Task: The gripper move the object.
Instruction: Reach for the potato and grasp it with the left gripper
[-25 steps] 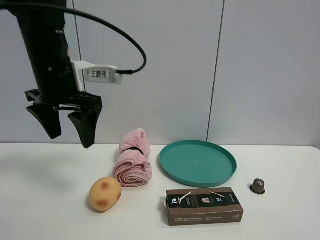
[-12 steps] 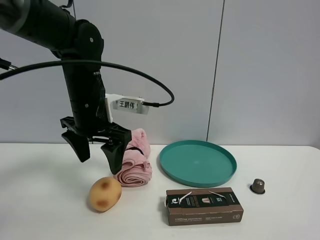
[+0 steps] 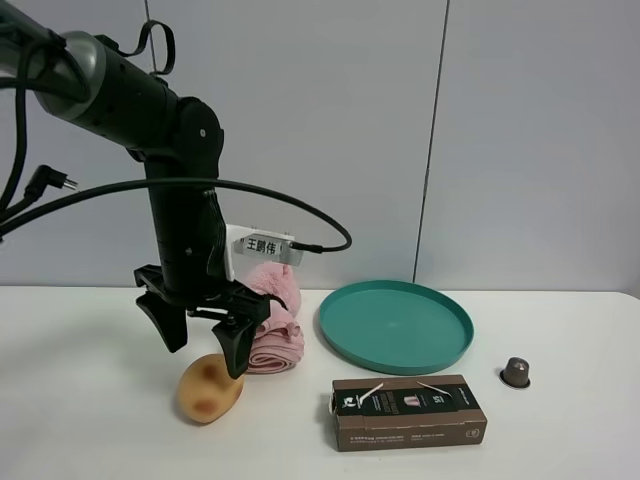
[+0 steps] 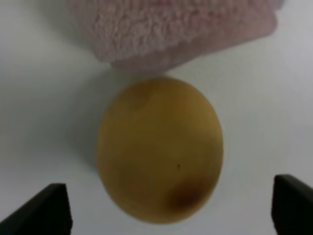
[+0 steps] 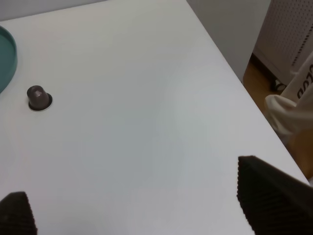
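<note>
- White tabletop in front of a pale grey panelled wall carries everything.
- The object, a rounded yellow-orange lump with reddish-brown blotches, lies on the table directly beneath the left gripper. In the wrist view it sits centred between the two fingers.
- That gripper is spread wider than the lump and has hold of nothing; its tips hang about level with the lump's top, apparently not touching it.
- Judged by looks, the matte skin should give fair friction, but the round shape could roll or squirt out of an off-centre pinch. It seems firm and of modest weight. The best hold is across the widest middle, with the pads past the bulge.
- A pink rolled towel lies just beyond the lump, close to one finger, which might snag its soft pile.
- Farther off to the gripper's side are a teal plate, a brown carton and a small capsule.
- The right gripper is well apart, spread wide and empty.
</note>
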